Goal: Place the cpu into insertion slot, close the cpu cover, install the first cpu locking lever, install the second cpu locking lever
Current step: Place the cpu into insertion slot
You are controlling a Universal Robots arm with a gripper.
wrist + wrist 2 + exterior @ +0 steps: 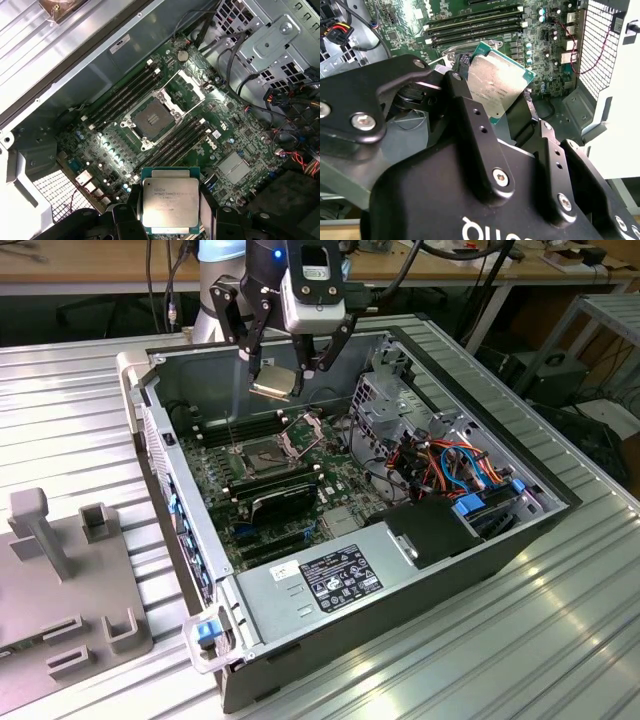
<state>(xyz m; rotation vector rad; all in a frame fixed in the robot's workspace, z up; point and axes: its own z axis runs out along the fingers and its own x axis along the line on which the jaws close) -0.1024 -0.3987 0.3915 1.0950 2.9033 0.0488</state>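
While I watch remotely, my gripper (278,373) is clamped on the one cpu (170,204), a flat square chip with a dull silver lid on a green edge, held in the air above the open computer case (420,625). One insertion slot (151,119) lies bare on the board, its single cpu cover (189,89) swung open beside it. I can't read the lid's faint print

The arm (218,254) is pale blue and grey with a small blue light (277,252), and black cables (440,255) run from its silver-grey wrist block (315,295). The tool (284,368) is matte black, built of jointed link bars. In the second wrist view these are pinned with silver socket-head screws (363,121), and white lettering (485,229) marks the body.
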